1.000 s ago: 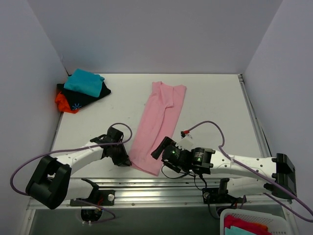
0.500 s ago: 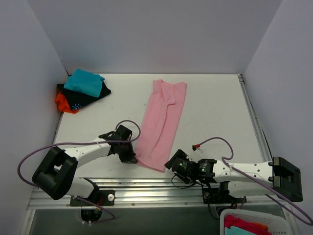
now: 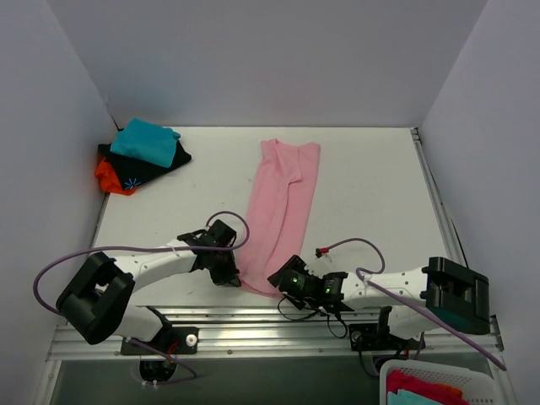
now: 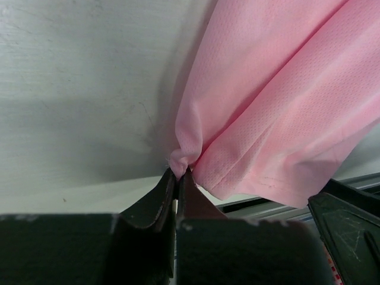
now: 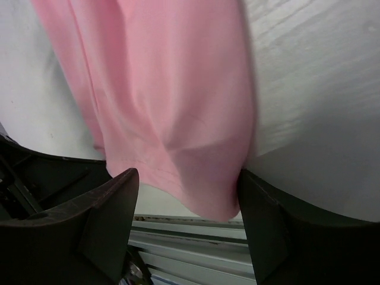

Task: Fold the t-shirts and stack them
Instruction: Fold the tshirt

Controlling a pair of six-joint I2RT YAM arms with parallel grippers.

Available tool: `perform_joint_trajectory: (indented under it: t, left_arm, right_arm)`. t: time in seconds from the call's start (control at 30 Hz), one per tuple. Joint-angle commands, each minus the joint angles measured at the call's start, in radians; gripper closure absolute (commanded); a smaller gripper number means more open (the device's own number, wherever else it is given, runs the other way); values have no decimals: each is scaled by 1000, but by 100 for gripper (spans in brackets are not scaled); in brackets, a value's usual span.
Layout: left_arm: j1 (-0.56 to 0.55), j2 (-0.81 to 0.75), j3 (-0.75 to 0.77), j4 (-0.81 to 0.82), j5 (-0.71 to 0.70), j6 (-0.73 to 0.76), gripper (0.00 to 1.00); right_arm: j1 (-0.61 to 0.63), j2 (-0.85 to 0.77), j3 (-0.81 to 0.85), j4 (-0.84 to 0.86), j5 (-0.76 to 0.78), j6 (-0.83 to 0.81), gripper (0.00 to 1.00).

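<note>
A light-pink t-shirt (image 3: 283, 207), folded into a long strip, lies down the middle of the table. My left gripper (image 3: 231, 272) is shut on its near left corner; the left wrist view shows the cloth (image 4: 261, 107) pinched between the tips (image 4: 177, 176). My right gripper (image 3: 283, 282) is open with the near right corner of the hem (image 5: 178, 119) between its fingers (image 5: 107, 219). A stack of a teal tee (image 3: 145, 141), a black tee with blue print (image 3: 143, 169) and an orange-red tee (image 3: 108, 178) sits at the far left.
The table's near metal rail (image 3: 270, 325) runs just below the shirt's hem. A white basket (image 3: 430, 386) with more cloth stands at the bottom right. Walls close in the table at the left, back and right.
My right gripper has moved down to the shirt's near right corner. My left gripper has shifted a little right with the corner it holds. The near hem has narrowed.
</note>
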Motion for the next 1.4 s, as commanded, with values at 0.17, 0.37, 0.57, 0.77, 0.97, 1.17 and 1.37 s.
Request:
perform_joint_trajectory:
  t: [0.17, 0.37, 0.57, 0.77, 0.97, 1.17, 1.37]
  left_arm:
    - [-38, -13, 50, -58, -43, -24, 98]
    - [-38, -59, 50, -93, -55, -24, 98]
    - [-38, -80, 55, -115, -47, -21, 98]
    - [-40, -171, 73, -188, -40, -21, 98]
    - [-34, -249, 236, -349, -23, -16, 98]
    - [1, -160, 456, -402, 2, 27, 98]
    - [49, -2, 593, -389, 9, 94, 98]
  right_arm:
    - [-46, 104, 48, -23, -9, -94, 80]
    - [-46, -11, 67, -207, 12, -87, 100]
    - [-37, -154, 104, -397, 26, -79, 100]
    - [-25, -159, 174, -517, -1, -111, 96]
    - [-15, -95, 315, -624, -14, -154, 100]
    - [-84, -67, 505, -770, 48, -220, 100]
    - [-287, -19, 582, -749, -3, -419, 100]
